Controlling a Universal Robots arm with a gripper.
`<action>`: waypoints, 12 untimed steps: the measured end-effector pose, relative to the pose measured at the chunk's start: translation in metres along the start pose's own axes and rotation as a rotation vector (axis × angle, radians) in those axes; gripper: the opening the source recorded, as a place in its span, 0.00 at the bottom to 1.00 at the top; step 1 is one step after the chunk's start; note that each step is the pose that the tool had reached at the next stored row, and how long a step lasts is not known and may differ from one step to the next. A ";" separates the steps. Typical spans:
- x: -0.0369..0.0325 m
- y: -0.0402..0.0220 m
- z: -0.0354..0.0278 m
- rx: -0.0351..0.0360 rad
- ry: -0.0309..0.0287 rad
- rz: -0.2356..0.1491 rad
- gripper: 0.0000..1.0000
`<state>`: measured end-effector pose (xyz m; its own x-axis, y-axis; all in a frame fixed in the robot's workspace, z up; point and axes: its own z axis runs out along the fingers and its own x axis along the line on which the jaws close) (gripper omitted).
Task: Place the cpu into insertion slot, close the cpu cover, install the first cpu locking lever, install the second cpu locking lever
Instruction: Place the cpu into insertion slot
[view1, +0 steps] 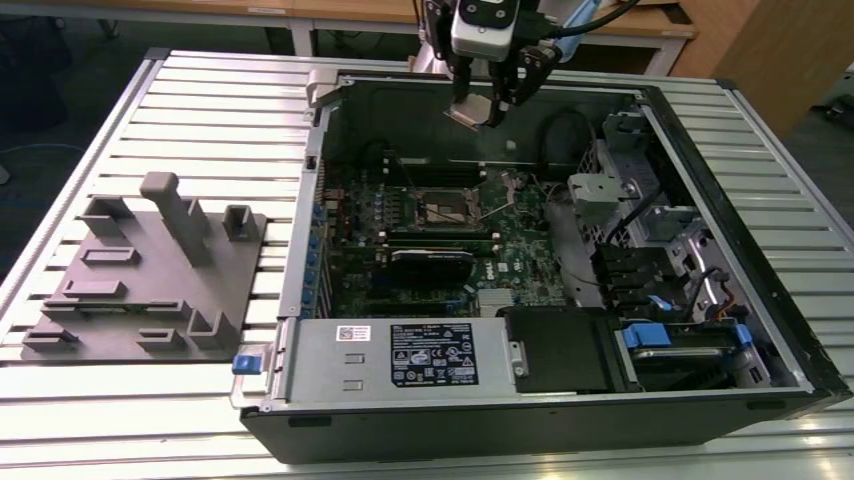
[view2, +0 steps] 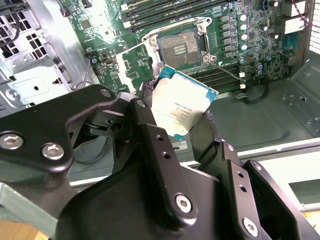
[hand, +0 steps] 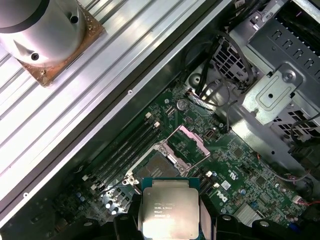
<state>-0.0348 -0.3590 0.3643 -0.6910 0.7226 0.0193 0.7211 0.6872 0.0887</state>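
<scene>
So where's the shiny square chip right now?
In the exterior view the cpu hangs in the jaws above the open computer case, apart from the insertion slot.

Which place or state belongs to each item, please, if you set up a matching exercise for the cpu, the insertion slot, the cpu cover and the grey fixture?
Things:
1. cpu
2. insertion slot
3. cpu cover
4. grey fixture

Places or states:
A. swung open
B. outside the computer case, at the exterior view's left
C. gripped in the hand
D. empty and uncovered

Pairs: 1-C, 2-D, 3-A, 4-B
</scene>
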 end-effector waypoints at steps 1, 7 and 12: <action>0.0000 0.0000 0.0000 0.0000 0.0000 0.000 0.54; 0.0000 0.0000 0.0001 -0.0002 -0.0009 0.010 0.54; 0.0000 -0.0001 0.0004 -0.0004 -0.0021 0.024 0.54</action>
<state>-0.0349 -0.3590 0.3639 -0.6736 0.7388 0.0193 0.7372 0.6698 0.0886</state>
